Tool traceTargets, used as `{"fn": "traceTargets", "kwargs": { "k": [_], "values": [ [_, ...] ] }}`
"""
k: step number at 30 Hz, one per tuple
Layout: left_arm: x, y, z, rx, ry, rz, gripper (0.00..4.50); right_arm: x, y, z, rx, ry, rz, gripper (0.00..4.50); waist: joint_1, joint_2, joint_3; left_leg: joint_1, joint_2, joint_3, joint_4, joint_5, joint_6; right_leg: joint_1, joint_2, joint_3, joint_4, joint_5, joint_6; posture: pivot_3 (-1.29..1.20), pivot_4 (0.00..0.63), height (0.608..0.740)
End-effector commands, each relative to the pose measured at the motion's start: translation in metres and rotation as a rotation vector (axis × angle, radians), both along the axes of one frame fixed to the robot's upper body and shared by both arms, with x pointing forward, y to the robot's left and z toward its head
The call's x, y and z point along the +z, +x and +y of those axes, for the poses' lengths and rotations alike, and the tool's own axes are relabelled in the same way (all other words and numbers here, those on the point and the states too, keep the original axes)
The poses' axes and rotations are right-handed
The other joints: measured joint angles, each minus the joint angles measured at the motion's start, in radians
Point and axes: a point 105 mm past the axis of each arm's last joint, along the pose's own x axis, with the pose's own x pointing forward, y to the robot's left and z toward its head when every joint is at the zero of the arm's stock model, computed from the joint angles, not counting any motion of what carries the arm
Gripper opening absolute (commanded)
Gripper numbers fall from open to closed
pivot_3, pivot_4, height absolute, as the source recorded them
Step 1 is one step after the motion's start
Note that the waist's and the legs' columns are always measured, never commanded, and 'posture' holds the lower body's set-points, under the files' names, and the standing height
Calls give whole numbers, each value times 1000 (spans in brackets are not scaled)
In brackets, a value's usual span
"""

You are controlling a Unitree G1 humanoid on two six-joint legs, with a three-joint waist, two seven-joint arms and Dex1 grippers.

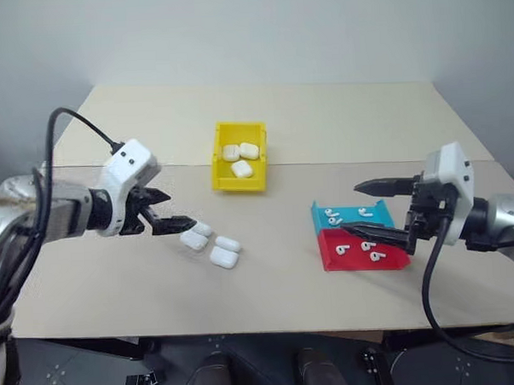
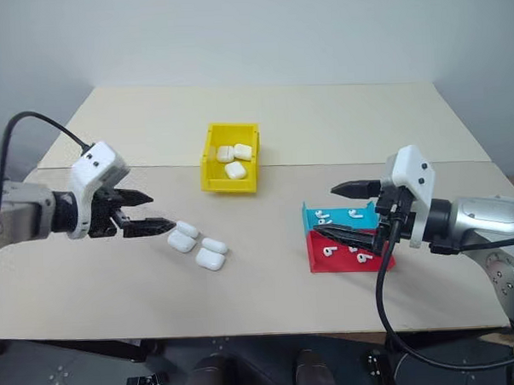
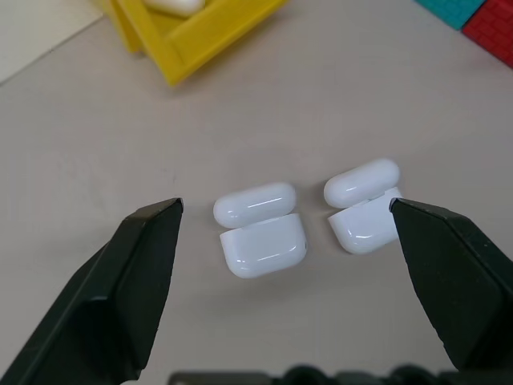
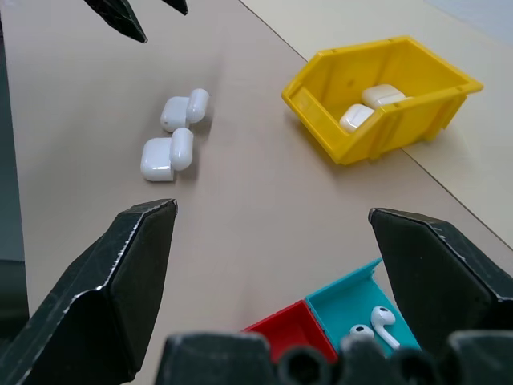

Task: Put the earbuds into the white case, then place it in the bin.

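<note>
Two open white cases (image 3: 260, 228) lie on the tabletop (image 1: 269, 277), lids hinged back, just ahead of the left pincer (image 1: 174, 210), whose fingers stand wide apart with nothing between them. The left wrist view frames one case between those fingertips (image 3: 156, 233) and the other beside the far finger. The right pincer (image 1: 373, 209), also spread and empty, hangs over the blue tray (image 1: 352, 214) and red tray (image 1: 362, 252), where the earbuds (image 1: 369, 251) lie. The yellow bin (image 1: 239, 168) sits farther back, holding closed cases. The right wrist view shows the lids standing upright behind the case bodies, which the head views leave unclear.
</note>
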Motion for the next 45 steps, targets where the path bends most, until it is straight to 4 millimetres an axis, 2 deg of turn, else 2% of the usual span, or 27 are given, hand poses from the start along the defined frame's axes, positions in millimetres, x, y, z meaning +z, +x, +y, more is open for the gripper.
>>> {"fn": "traceTargets", "kwargs": {
  "k": [1, 5, 7, 12, 28, 31, 36, 39, 42, 45],
  "values": [
    [0, 4, 1, 46, 48, 48, 4500, 5, -5, 4, -6, 18, -40, 4447, -1, 0, 0, -1, 0, 0, 0, 0, 0, -1, 0, 0, 0, 0, 0, 0, 150, 740],
    [-19, -7, -5, 10, 151, 165, 4500, 4, -4, 9, -13, 43, -45, 4447, -3, 0, 0, -2, 0, 0, 0, 0, 0, -2, 0, 0, 0, 0, 0, 0, 150, 740],
    [-28, 0, -7, 37, 184, 130, 4500, 3, -4, 11, -14, 49, -47, 4447, -1, 0, 0, -2, 0, 0, 0, 0, 0, -2, 0, 0, 0, 0, 0, 0, 150, 740],
    [-44, 12, -12, 89, 243, 205, 4500, 2, -3, 14, -19, 61, -51, 4447, 4, 0, 0, -2, 0, 0, 2, 0, 0, -1, 0, 0, 0, 0, 0, 0, 150, 740],
    [-61, 38, -20, 181, 331, 243, 4500, -2, -9, 17, -16, 72, -48, 4447, 2, 0, 0, -3, -1, -1, 2, 0, 0, -2, 0, 0, 0, 0, 0, 0, 150, 740],
    [-64, 39, -26, 171, 325, 265, 4500, -3, -8, 18, -18, 74, -47, 4447, 2, 0, 0, -4, -1, -1, 2, 0, 0, -2, 0, 0, 0, 0, 0, 0, 150, 740],
    [-71, 40, -23, 189, 355, 302, 4500, -1, -8, 19, -18, 76, -53, 4447, 2, 0, 0, -3, -1, -1, 2, 0, 0, -1, 0, 0, 0, 0, 0, 0, 150, 740],
    [-72, 40, -22, 192, 362, 300, 3909, 0, -7, 19, -21, 78, -54, 4500, 1, 0, 0, -3, -1, -1, 2, 0, 0, -1, 0, 0, 0, 0, 0, 0, 150, 740],
    [-72, 39, -22, 184, 366, 308, 2931, 0, -6, 19, -22, 79, -54, 4500, 2, 0, 0, -3, -1, -1, 2, 0, 0, -1, 0, 0, 0, 0, 0, 0, 150, 740],
    [-71, 39, -19, 199, 356, 297, 2819, 0, -5, 19, -23, 82, -53, 4500, 1, 0, 0, -3, -1, -1, 2, 0, 0, -1, 0, 0, 0, 0, 0, 0, 150, 740]
  ]
}}
